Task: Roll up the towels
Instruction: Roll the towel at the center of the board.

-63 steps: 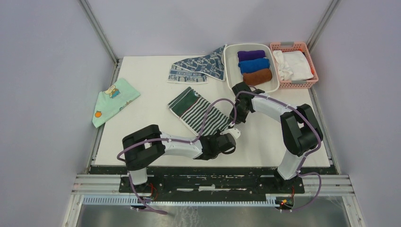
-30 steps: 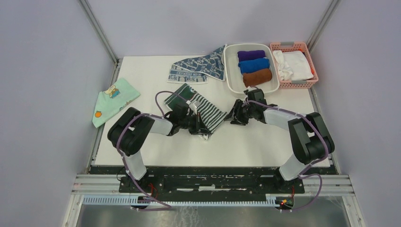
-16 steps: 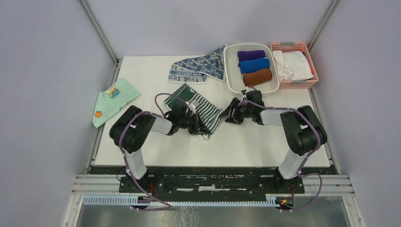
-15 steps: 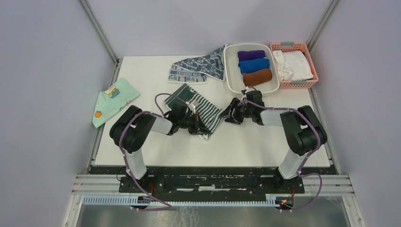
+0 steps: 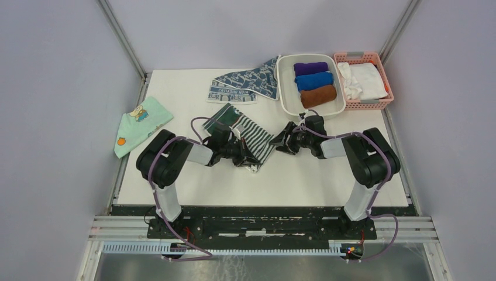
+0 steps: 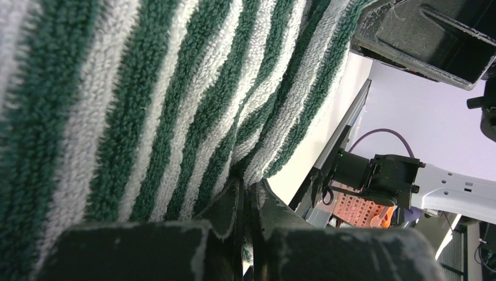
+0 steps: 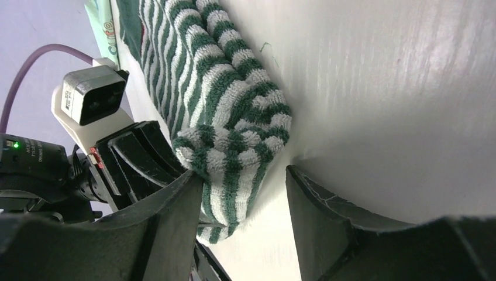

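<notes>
Left gripper (image 5: 245,157) is clamped shut on the near folded edge of the green-and-white striped towel (image 5: 248,133), and the terry pile bunches over its 2 pressed-together fingers in the left wrist view. Right gripper (image 7: 243,175) faces it from the opposite side with its jaws apart. Its 2 fingers straddle the doubled-over corner of that same towel on the table (image 5: 175,93); whether they touch the cloth cannot be told.

There are several towels in all. The blue-grey towel (image 5: 245,82) lies spread flat beyond both grippers, apart from the striped one. Just beyond the right gripper stands 1 white tub (image 5: 282,88) holding 3 rolls: 1 purple roll (image 5: 310,68), 1 blue roll (image 5: 314,81) and 1 brown roll (image 5: 319,95). Touching the tub's right side is 1 pink basket (image 5: 357,57) with white cloth in it. Well to the left of the left gripper lies 1 mint-green cloth (image 5: 140,123).
</notes>
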You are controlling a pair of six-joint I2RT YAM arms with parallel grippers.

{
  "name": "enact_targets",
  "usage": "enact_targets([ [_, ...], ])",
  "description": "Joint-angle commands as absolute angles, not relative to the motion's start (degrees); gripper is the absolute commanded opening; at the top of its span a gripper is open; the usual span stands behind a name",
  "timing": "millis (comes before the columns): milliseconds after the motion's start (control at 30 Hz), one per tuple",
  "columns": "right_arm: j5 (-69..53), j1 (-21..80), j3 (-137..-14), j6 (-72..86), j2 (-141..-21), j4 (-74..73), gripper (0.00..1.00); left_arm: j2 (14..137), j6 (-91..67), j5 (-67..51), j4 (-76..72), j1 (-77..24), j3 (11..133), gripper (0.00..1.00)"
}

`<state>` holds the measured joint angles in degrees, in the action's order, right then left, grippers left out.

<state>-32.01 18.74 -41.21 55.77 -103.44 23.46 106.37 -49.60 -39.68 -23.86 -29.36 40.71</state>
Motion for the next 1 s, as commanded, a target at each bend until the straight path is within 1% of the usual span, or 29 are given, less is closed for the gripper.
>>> enact_targets([
  [0, -31.43, 18.91, -40.57, 58.18, -105.17, 31.48, 0.63, 108.18, -51.05, -39.02, -21.17, -28.74, 42.39, 0.03],
  [267, -32.23, 18.85, -39.85, 60.72, -106.29, 37.91, 0.67, 108.75, -50.76, -38.76, -19.75, -28.74, 43.05, 0.03],
  [500, -28.4, 18.9, -39.87, 61.61, -107.57, 36.26, 0.64, 108.55, -50.79, -39.12, -19.09, -28.75, 43.58, 0.03],
  [600, -26.78, 18.9, -40.79, 60.86, -108.7, 33.17, 0.61, 108.46, -50.63, -39.11, -18.66, -28.74, 43.47, 0.03],
  [733, -22.77, 18.99, -43.43, 56.47, -108.79, 22.41, 0.53, 108.31, -50.69, -38.96, -18.63, -28.78, 42.79, 0.03],
  [867, -17.79, 19.68, -47.14, 52.44, -107.23, 9.02, 0.4, 107.37, -50.54, -38.33, -17.86, -28.74, 41.81, 0.06],
  [900, -16.39, 20.01, -48.53, 51.75, -106.84, 5.88, 0.36, 106.99, -50.46, -38.21, -17.6, -28.74, 41.53, 0.08],
  [967, -13.68, 20.73, -50.7, 50.67, -105.65, -0.17, 0.31, 106.06, -50.16, -37.78, -16.77, -28.73, 40.8, 0.12],
])
